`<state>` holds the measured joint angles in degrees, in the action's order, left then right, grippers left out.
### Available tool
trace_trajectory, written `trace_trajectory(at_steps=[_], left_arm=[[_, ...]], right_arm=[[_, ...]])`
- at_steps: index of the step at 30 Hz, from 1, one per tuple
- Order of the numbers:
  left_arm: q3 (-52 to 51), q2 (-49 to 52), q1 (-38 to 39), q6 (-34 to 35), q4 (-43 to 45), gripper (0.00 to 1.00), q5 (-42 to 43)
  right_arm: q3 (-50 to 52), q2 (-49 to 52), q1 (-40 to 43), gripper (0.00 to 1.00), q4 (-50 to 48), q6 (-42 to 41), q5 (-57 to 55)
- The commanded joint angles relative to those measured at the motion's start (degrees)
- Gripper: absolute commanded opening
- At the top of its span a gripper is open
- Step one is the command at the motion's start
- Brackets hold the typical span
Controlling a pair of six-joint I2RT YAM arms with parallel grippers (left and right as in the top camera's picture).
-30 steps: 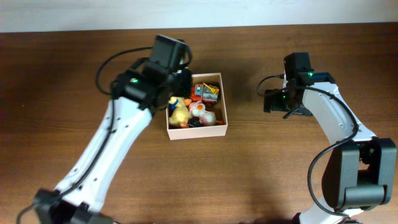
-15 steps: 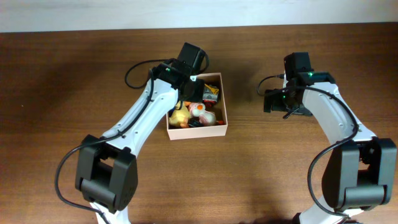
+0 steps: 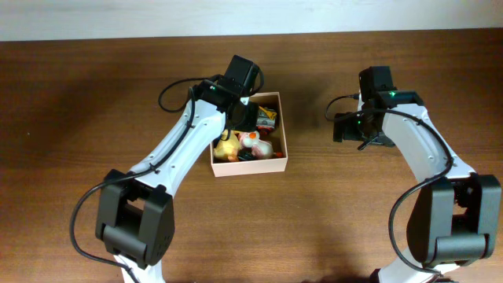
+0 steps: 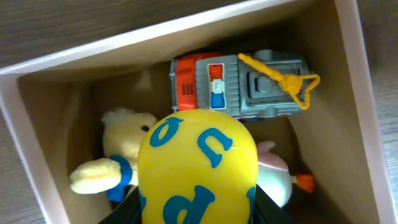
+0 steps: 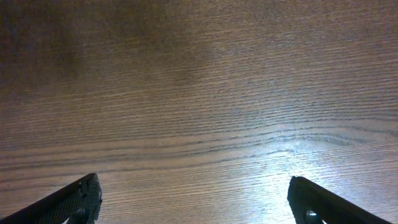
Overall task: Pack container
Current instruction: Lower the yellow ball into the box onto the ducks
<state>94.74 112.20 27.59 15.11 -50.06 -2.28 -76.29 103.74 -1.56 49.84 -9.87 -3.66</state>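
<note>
The container [image 3: 250,167], a square white box with a tan inside, stands at mid-table. In it lie a grey and orange toy truck [image 4: 242,84], a yellow plush duck [image 4: 115,165] and a white toy with an orange tip [image 4: 277,180]. My left gripper [image 3: 244,118] hangs over the box's back left part. It is shut on a rounded yellow toy with blue letters [image 4: 196,162], and the dark fingers [image 4: 132,208] press its two sides. My right gripper [image 3: 346,127] stands open over bare wood to the right of the box, with nothing between its fingers [image 5: 78,199].
The box walls [image 4: 351,93] rise close around the held toy. Dark wooden tabletop [image 3: 354,220] surrounds the box on every side. The pale back wall [image 3: 94,17] runs along the table's far edge.
The left arm has come down from high above the box's left side to hang low over the box, still gripping the yellow toy. The right arm has not moved.
</note>
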Motion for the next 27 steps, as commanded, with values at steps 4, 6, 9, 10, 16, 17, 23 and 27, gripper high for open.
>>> trace_trajectory(at_steps=[4,6,9,10,16,17,23,27], left_arm=[[0.66,0.52,1.60,-1.11,-0.33,0.55,1.92],[0.66,0.52,2.01,-1.11,-0.76,0.68,1.92],[0.66,0.52,2.10,-1.11,-1.46,0.73,1.90],[0.66,0.52,2.10,-1.11,-1.79,0.75,1.90],[0.66,0.50,2.10,-1.11,-1.84,0.80,1.90],[0.68,0.50,2.10,-1.09,-1.84,0.80,1.90],[1.01,0.50,2.10,-1.11,-1.86,0.72,1.88],[2.14,0.22,2.10,-1.09,-2.29,0.68,1.86]], right_arm=[[-0.48,-1.18,0.13,0.99,0.04,-0.07,-0.94],[-0.48,-1.16,0.13,0.99,0.04,-0.07,-0.94],[-0.48,-1.16,0.13,0.99,0.02,-0.07,-0.94],[-0.48,-1.16,0.13,0.99,0.04,-0.07,-0.94],[-0.48,-1.16,0.13,0.99,0.02,-0.07,-0.94],[-0.48,-1.16,0.13,0.99,0.04,-0.07,-0.94],[-0.48,-1.16,0.13,0.99,0.04,-0.07,-0.94],[-0.48,-1.16,0.13,0.99,0.02,-0.07,-0.94]])
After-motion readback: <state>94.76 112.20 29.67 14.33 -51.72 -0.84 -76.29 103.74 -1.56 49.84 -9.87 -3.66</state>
